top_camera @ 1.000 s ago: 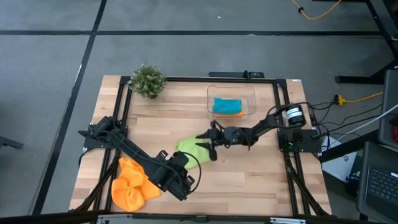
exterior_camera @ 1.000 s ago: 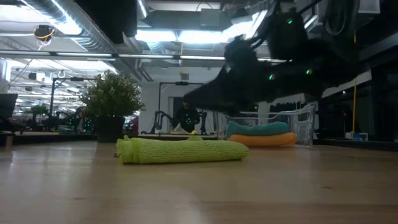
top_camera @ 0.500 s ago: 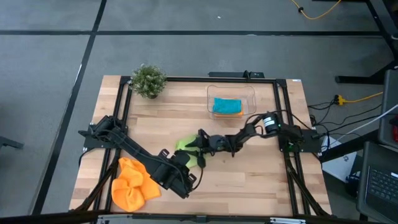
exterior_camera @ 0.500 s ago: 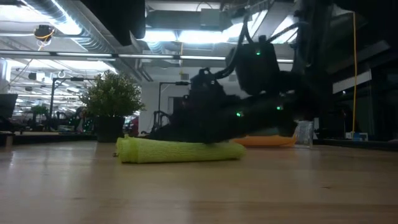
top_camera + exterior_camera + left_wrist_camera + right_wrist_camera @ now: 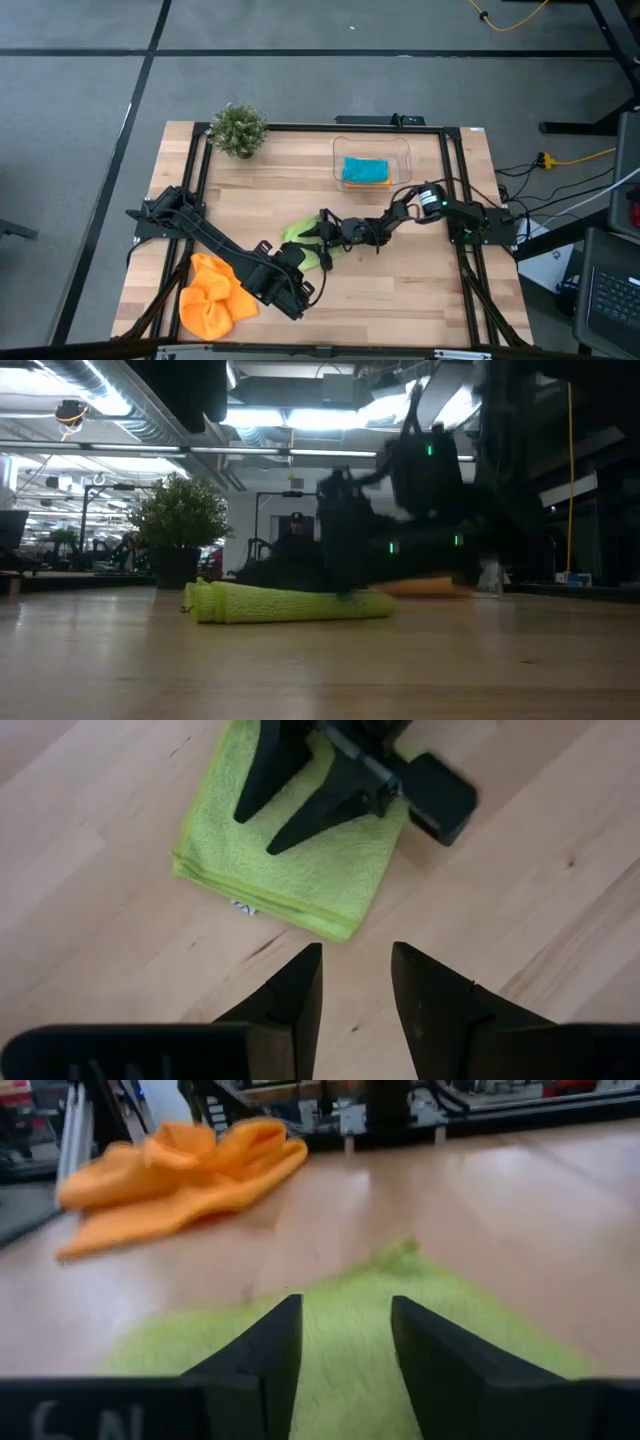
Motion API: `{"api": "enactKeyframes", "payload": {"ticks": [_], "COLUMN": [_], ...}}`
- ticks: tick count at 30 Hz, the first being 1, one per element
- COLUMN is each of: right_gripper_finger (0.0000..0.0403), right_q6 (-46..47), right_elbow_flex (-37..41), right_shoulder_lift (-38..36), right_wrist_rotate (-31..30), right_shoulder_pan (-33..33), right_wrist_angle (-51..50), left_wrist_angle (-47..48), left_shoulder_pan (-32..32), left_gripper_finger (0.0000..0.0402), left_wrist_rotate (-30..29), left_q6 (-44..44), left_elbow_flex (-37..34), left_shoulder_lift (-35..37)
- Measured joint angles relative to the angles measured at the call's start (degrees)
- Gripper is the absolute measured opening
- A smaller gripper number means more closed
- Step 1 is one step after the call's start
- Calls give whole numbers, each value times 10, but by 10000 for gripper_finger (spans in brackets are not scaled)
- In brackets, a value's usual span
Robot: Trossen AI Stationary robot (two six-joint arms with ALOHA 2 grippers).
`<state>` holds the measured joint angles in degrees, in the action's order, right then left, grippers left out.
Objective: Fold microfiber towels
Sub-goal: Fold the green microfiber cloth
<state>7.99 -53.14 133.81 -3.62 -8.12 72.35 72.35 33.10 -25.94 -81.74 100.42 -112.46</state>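
Observation:
A lime green towel [image 5: 298, 236] lies folded into a thick flat pad at mid-table, and it also shows in the low view [image 5: 290, 603]. My right gripper [image 5: 265, 828] reaches in level from the table's right, its fingers open on top of the pad. My left gripper [image 5: 355, 960] hangs open above bare wood just off the pad's near edge, touching nothing. A crumpled orange towel [image 5: 208, 296] rests at the near left. A teal towel [image 5: 364, 168] lies folded on an orange one inside the clear tub [image 5: 372, 142]. My right gripper lays both open fingers [image 5: 300, 815] flat on the green towel's upper face [image 5: 300, 860], coming level from the table's right. The tips stop short of the pad's left edge. The towel stays flat on the table, folded in several layers.
A small potted plant [image 5: 240, 130] stands at the far left corner. The clear tub sits at the far right of centre. Black rails [image 5: 200, 180] run along the table's left and right sides. Bare wood lies near the front edge, right of the left arm.
My right gripper has come down and moved toward the table's left, from above the green towel onto its top. The towel has kept its place and shape.

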Motion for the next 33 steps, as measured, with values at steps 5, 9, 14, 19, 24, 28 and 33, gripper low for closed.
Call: {"api": "enactKeyframes", "payload": {"ticks": [5, 9, 14, 19, 24, 28, 33], "right_gripper_finger": [157, 157, 157, 157, 157, 157, 157], "right_q6": [25, 13, 7, 1, 52, 41, 35], "right_elbow_flex": [9, 9, 8, 8, 9, 8, 8], "right_shoulder_lift": [-103, -167, -201, -200, -224, -293, -414], "right_wrist_rotate": [0, 9, 20, 20, 118, 153, 117], "right_shoulder_pan": [0, -2, -4, -4, -12, -16, 0], "right_wrist_angle": [-132, -188, -224, -269, -289, -428, -696], "left_wrist_angle": [0, -2, -2, -4, -4, -6, -7], "left_shoulder_pan": [0, 0, 0, 0, 3, 13, 22], "left_gripper_finger": [114, 114, 114, 114, 114, 114, 114], "left_wrist_rotate": [0, -1, -1, -2, -1, -1, -5], "left_q6": [5, 13, 14, 13, 14, 14, 14], "left_elbow_flex": [0, 0, 0, 0, 0, 0, 0], "left_shoulder_lift": [0, 0, 0, 0, 0, 0, 0]}}
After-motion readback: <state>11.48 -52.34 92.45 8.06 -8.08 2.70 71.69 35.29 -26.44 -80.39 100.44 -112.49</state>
